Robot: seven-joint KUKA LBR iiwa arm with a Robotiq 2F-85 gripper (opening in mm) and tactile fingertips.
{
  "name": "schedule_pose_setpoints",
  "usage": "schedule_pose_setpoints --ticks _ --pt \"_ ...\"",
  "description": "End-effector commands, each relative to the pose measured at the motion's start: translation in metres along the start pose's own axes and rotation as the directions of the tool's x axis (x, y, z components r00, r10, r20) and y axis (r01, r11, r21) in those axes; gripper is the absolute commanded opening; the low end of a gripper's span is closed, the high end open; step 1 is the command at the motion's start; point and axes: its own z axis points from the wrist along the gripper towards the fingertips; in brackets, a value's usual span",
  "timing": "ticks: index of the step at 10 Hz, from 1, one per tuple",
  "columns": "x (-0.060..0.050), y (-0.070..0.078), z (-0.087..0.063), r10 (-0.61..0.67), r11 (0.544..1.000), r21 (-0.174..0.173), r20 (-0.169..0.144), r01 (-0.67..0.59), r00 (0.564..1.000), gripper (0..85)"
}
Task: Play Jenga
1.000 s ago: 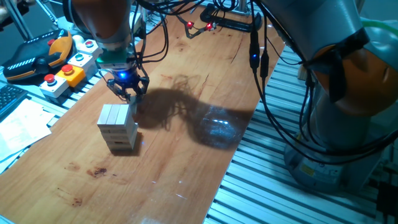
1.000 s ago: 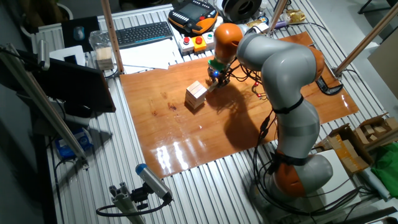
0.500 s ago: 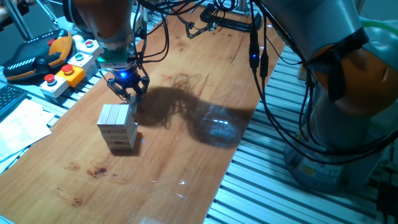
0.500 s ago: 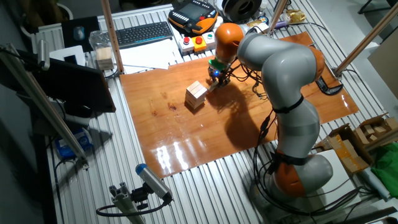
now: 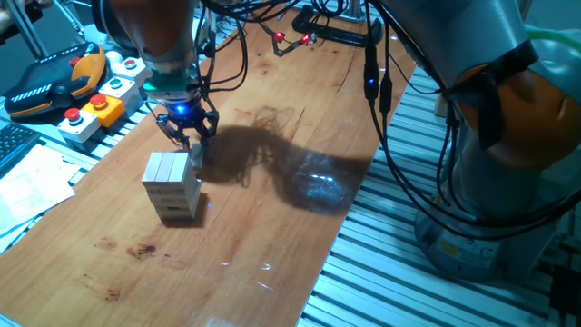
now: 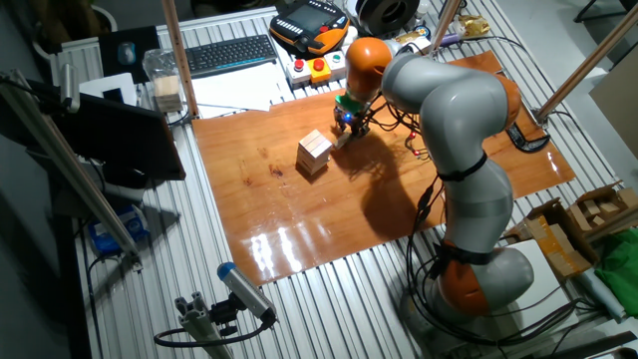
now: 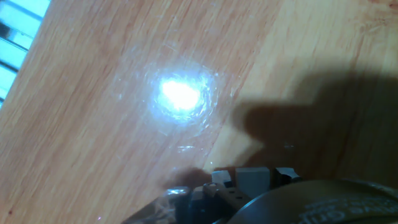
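You were working in a robotics lab: a wooden surface (image 6: pixel 329 209) sat on a slotted aluminium frame (image 6: pixel 329 299), with an orange teach pendant (image 5: pixel 54 82), grey boxes of coloured push-buttons (image 5: pixel 95 104), a keyboard (image 6: pixel 227 55), loose papers (image 5: pixel 27 186) and trailing cables (image 5: pixel 381 109) around it.

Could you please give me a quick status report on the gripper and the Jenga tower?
Gripper just behind Jenga tower, low above the table; jaws partly open, whether still moving unclear. Tower upright, intact. A block between the fingers.
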Motion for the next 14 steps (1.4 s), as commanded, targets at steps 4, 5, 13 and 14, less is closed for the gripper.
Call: schedule_pose_setpoints --ticks 4,5,13,14 --pt "0.008 -0.008 -0.023 -0.017 1.000 0.011 -0.005 0.018 1.000 45.7" --pt "0.012 -0.010 -0.029 -0.028 1.000 0.013 -0.006 0.028 1.000 43.0" --pt "0.028 -0.036 -0.064 -0.171 0.985 0.021 -0.042 0.172 0.984 0.7" --pt "0.030 -0.038 -0.067 -0.186 0.982 0.022 -0.041 0.187 0.982 0.7"
